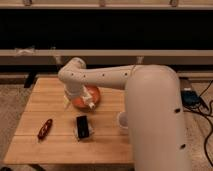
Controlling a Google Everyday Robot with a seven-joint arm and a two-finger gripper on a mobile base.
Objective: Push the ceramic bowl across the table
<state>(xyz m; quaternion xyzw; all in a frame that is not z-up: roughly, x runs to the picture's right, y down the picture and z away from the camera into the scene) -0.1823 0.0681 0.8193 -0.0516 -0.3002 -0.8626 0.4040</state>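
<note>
1. Robot arm [155, 120] fills the near right side and reaches left over the table [55, 150].
2. Near-left on the table: a small red object [44, 129]. Just right of it is a black object [82, 127].
3. White cup [121, 120] at mid-right, partly hidden by the arm.
4. Gripper [79, 102] is down over the ceramic bowl [94, 95], at the bowl's left part. It is open; cannot tell whether it touches.
5. The bowl sits at the table's centre toward the far side, showing mainly to the gripper's right.
6. Dark wall with a rail [30, 52] behind.
</note>
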